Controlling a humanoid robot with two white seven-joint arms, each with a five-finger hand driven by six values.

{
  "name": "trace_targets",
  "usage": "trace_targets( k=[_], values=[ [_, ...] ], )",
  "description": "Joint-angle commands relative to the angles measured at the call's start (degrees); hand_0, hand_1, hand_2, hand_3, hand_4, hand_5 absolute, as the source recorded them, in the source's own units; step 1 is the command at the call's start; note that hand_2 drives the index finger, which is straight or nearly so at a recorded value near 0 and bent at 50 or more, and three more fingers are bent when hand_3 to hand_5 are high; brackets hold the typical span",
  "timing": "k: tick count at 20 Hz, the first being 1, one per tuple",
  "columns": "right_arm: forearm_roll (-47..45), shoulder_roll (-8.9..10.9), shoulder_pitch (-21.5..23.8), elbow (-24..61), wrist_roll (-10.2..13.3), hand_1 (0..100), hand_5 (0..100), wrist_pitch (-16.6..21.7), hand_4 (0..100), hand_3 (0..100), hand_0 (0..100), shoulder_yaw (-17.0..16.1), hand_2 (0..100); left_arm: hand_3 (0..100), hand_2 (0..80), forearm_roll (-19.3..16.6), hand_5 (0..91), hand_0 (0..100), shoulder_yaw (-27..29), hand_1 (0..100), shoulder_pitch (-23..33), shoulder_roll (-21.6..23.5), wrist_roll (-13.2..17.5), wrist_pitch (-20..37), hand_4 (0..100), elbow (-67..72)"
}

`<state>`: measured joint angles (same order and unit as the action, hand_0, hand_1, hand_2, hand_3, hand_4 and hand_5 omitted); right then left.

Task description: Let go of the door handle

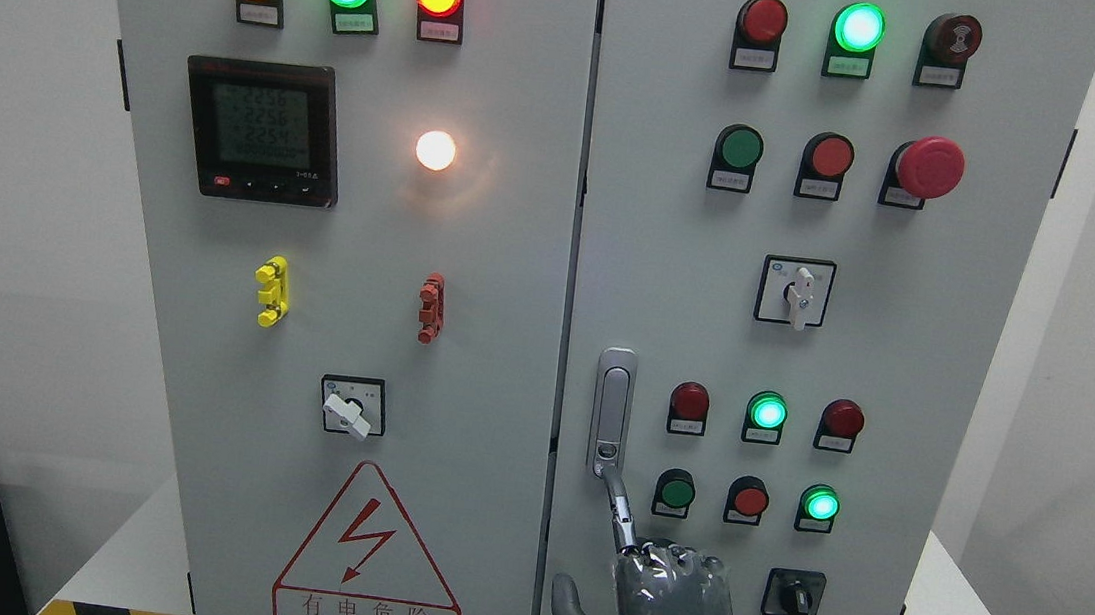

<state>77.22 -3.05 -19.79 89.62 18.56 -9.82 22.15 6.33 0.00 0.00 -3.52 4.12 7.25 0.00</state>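
A grey two-door electrical cabinet (pixel 504 344) fills the head view. Low on the left door, a red-outlined warning triangle (pixel 370 552) carries a lightning bolt and the Chinese characters 有电危险; smaller lettering beneath them is too fine to read. Higher on that door, a black digital meter (pixel 261 130) shows rows of digits that look like 2256 and 2254, though they are blurred. The small labels under the indicator lamps are too small to read. The silver door handle (pixel 612 409) stands upright on the right door, just beside the seam between the doors, left of a cluster of red and green buttons. One robot hand (pixel 669 611) rises from the bottom edge near the middle, back of the hand toward the camera; it belongs to the right arm. One finger (pixel 622 506) is stretched straight up, its tip touching the lower end of the handle, the other fingers stay folded low and grasp nothing, and the thumb (pixel 568 611) splays left
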Motion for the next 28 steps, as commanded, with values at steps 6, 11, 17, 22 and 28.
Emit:
trace_targets(
  k=[6, 11, 17, 22, 28],
  values=[
    [0.0, 0.06, 0.0, -1.0, -0.1, 43, 100, 0.1, 100, 100, 34, 0.1, 3, 0, 0.0, 0.0, 0.0, 12, -0.6, 39, -1.8, 0.0, -0.2, 0.0, 0, -0.5],
    [0.0, 0.06, -0.1, -1.0, -0.1, 43, 100, 0.1, 100, 100, 34, 0.1, 4, 0, 0.0, 0.0, 0.0, 12, -0.6, 39, -1.8, 0.0, -0.2, 0.0, 0, -0.5],
    [0.0, -0.03, 0.0, -1.0, -0.2, 43, 100, 0.1, 100, 100, 34, 0.1, 5, 0, 0.0, 0.0, 0.0, 12, -0.6, 39, -1.8, 0.0, -0.2, 0.0, 0, -0.4],
    [0.0, 0.06, -0.1, -1.1, -0.2, 43, 100, 0.1, 100, 100, 34, 0.1, 5, 0, 0.0, 0.0, 0.0, 12, -0.6, 39, -1.8, 0.0, -0.2, 0.0, 0, -0.5],
    [0.0, -0.03, -0.2, -0.8, -0.3, 43, 100, 0.1, 100, 100, 34, 0.1, 5, 0, 0.0, 0.0, 0.0, 12, -0.6, 39, -1.8, 0.0, -0.2, 0.0, 0, -0.5]
  ],
)
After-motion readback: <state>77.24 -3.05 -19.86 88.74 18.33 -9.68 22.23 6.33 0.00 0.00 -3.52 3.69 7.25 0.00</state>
